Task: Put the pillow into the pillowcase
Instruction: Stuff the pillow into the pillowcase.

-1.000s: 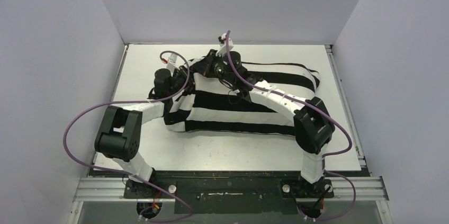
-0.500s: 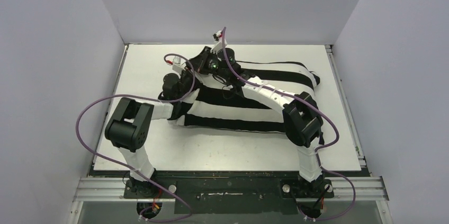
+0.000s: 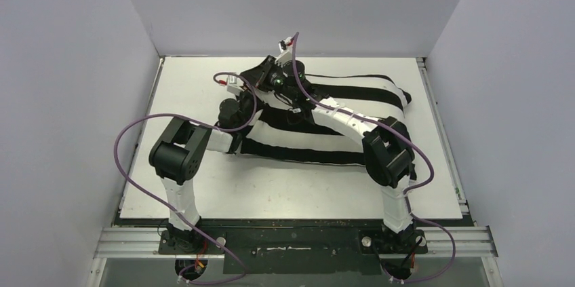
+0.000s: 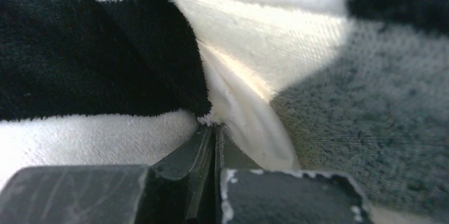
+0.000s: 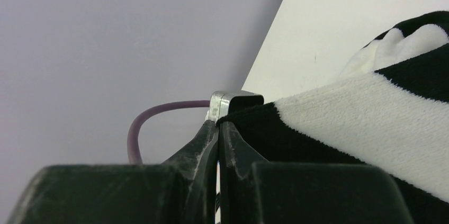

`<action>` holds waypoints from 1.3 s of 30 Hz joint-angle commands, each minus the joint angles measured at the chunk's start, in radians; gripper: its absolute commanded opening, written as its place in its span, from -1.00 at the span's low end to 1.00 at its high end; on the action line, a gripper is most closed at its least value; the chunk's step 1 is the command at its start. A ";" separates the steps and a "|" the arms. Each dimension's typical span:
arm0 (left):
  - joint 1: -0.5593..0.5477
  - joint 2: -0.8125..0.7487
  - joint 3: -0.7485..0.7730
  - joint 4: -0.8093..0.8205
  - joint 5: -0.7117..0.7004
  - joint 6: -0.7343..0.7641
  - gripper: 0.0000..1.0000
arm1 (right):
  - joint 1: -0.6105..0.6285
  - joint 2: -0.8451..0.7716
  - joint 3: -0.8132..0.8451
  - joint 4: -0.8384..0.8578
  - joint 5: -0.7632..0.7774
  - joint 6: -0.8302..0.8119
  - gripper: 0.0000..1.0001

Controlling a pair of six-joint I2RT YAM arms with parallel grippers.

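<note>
Currently clamping left tool point(image 4: 214, 128) and right tool point(image 5: 218, 123) shut on the open hem of the limp, soft pillowcase point(image 3: 298, 148), lying on the table point(image 3: 271, 192) and largely covering the light, squashy pillow point(image 4: 254, 38); probably best gripping hem edges.

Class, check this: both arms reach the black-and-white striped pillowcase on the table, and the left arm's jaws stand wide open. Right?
No. The left wrist view shows the left gripper with its jaws shut, pinching the pillowcase at its edge. The rest stands.
</note>
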 commanded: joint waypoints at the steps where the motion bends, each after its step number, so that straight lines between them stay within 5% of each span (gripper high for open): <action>1: -0.198 0.084 0.078 -0.012 0.036 0.069 -1.00 | 0.073 -0.078 0.067 0.404 -0.175 0.108 -1.00; 6: -0.251 0.145 0.146 -0.003 0.079 0.075 -1.00 | 0.064 -0.096 0.014 0.423 -0.206 0.132 -1.00; 10: -0.183 0.057 0.039 -0.008 0.141 0.072 -1.00 | -0.002 -0.189 -0.189 0.421 -0.154 0.126 -1.00; 14: -0.080 -0.082 -0.038 -0.166 0.222 0.141 -1.00 | -0.075 -0.250 -0.344 0.416 -0.096 0.134 -1.00; 17: -0.030 -0.167 -0.059 -0.284 0.255 0.198 -0.76 | -0.112 -0.237 -0.382 0.458 -0.128 0.175 -1.00; 21: 0.010 -0.257 -0.066 -0.439 0.252 0.280 -0.53 | -0.131 -0.227 -0.403 0.483 -0.155 0.196 -1.00; 29: 0.097 -0.393 0.002 -0.802 0.230 0.425 -0.33 | -0.151 -0.249 -0.415 0.463 -0.174 0.187 -1.00; 39: 0.120 -0.530 0.022 -1.068 0.160 0.572 -0.18 | -0.156 -0.251 -0.407 0.463 -0.194 0.186 -1.00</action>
